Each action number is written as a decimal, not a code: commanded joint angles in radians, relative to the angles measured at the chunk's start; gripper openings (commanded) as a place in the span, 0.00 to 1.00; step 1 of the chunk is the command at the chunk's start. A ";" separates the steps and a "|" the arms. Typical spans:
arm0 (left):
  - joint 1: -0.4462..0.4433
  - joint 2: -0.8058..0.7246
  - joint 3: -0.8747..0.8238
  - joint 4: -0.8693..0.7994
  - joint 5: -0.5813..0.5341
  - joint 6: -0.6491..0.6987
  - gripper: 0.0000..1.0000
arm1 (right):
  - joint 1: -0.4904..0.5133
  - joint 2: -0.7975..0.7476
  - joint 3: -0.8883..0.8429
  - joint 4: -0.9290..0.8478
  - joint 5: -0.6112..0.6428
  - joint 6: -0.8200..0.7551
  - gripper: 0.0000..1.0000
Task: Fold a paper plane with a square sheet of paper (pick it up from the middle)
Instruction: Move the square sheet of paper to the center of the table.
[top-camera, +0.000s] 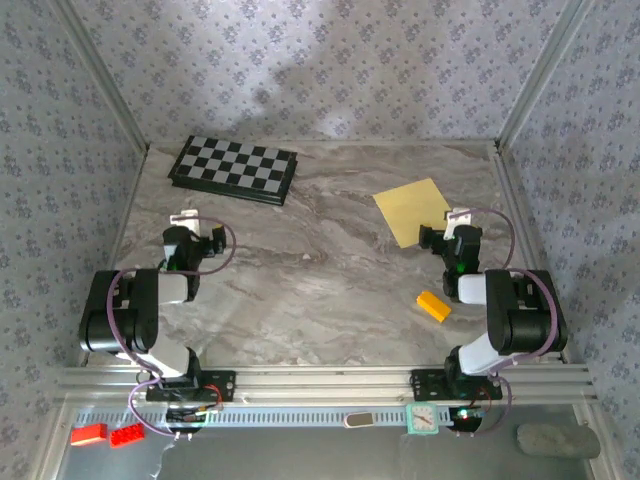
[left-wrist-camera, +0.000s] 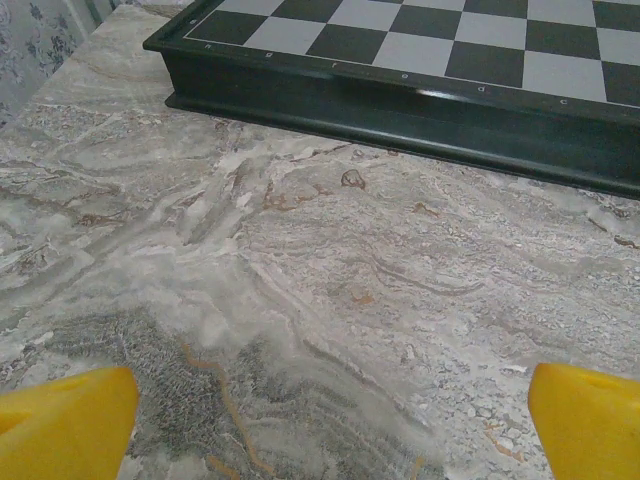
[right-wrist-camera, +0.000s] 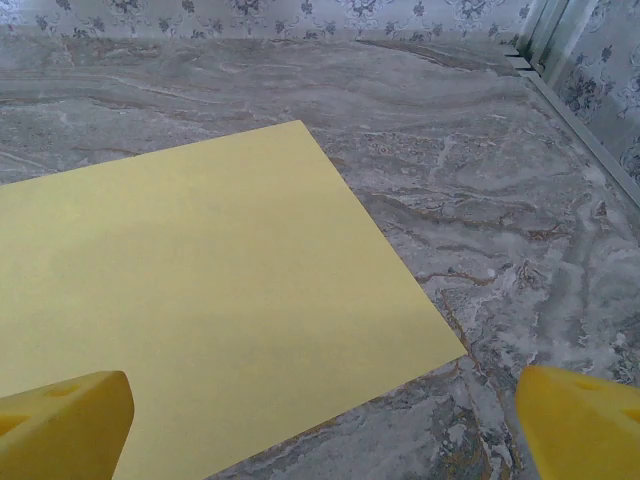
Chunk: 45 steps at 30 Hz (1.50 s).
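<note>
one flat square sheet of paper (right-wrist-camera: 200, 290) just before the right claw (top-camera: 441, 231)

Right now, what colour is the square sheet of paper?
Plain pale yellow. The square sheet of paper shows best in the right wrist view.

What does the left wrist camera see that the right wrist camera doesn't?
Left wrist, not right: the checkerboard at the top. Right wrist, not left: the flat yellow sheet of paper. Both share the grey marble table, and the left gripper and right gripper each stand open, yellow fingertips in the bottom corners.
</note>
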 joint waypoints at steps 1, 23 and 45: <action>0.002 0.008 0.017 0.017 0.013 0.013 1.00 | 0.003 0.008 0.003 -0.003 0.015 0.019 1.00; 0.003 0.008 0.017 0.017 0.015 0.012 1.00 | 0.003 0.008 0.003 -0.004 0.014 0.019 1.00; 0.001 -0.229 0.254 -0.541 -0.029 -0.124 1.00 | 0.060 -0.299 0.274 -0.589 0.011 0.116 1.00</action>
